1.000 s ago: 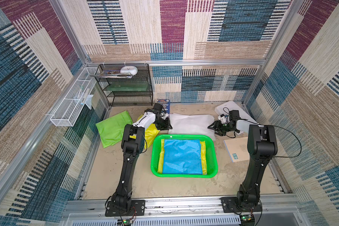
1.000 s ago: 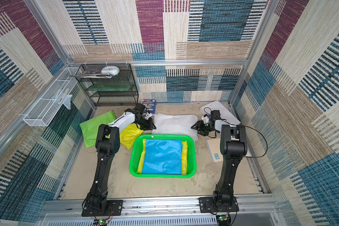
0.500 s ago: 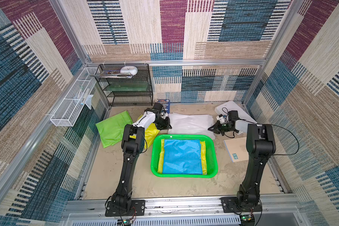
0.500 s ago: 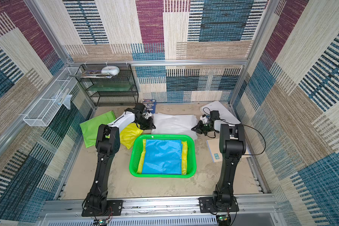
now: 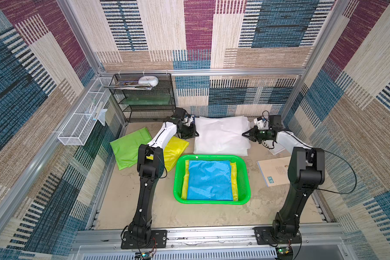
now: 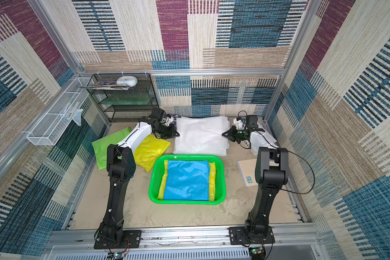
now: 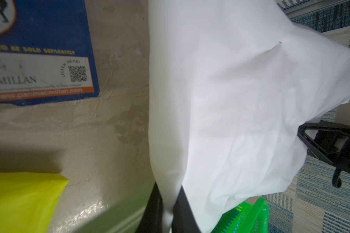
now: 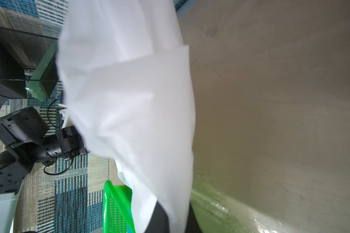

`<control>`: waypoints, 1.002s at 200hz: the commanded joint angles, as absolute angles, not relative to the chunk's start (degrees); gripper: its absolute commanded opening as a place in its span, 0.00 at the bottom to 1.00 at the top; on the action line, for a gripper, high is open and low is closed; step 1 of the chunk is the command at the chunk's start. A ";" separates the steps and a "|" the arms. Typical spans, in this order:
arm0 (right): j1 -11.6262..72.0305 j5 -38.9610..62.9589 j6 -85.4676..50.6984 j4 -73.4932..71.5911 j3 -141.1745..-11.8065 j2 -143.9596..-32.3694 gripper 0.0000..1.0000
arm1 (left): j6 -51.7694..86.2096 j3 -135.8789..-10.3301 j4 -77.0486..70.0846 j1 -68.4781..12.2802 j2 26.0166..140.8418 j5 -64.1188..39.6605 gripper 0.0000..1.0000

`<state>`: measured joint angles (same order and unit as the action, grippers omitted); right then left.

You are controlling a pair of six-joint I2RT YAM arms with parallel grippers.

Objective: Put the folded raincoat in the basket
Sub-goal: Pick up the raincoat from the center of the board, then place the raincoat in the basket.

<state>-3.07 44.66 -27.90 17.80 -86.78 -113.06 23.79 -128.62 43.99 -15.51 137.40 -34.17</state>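
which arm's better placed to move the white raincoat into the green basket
Neither alone, likely both together. The left tool is shut on the left edge of the white raincoat, the right tool on its right edge, and the green basket sits just in front, roughly midway between them.

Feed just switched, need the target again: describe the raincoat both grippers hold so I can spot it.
Beside the black mesh shelf rack at the back wall, behind the green basket, is the white folded raincoat, left gripper and right gripper shut on its opposite edges. Its neighbours are a yellow raincoat, a lime-green raincoat and a blue raincoat; only this is white.
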 commanded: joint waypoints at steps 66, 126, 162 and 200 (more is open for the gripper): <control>-1.10 45.78 -29.67 30.51 -91.04 -100.91 0.00 | 23.43 -124.81 54.81 -14.88 121.63 -35.62 0.00; 2.20 42.56 -27.53 34.81 -66.71 -80.06 0.00 | 21.67 -86.96 57.47 -14.72 91.89 -33.72 0.00; 5.91 41.38 -29.96 33.70 -51.88 -69.21 0.00 | 23.53 -70.32 55.70 -15.26 81.31 -30.33 0.00; 9.25 38.87 -32.16 31.70 -43.90 -66.09 0.00 | 25.26 -60.15 50.75 -17.04 77.37 -28.73 0.00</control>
<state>7.49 43.46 -30.74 33.69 -45.80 -66.78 23.86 -64.03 53.80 -16.32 79.15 -32.62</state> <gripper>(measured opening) 0.079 0.120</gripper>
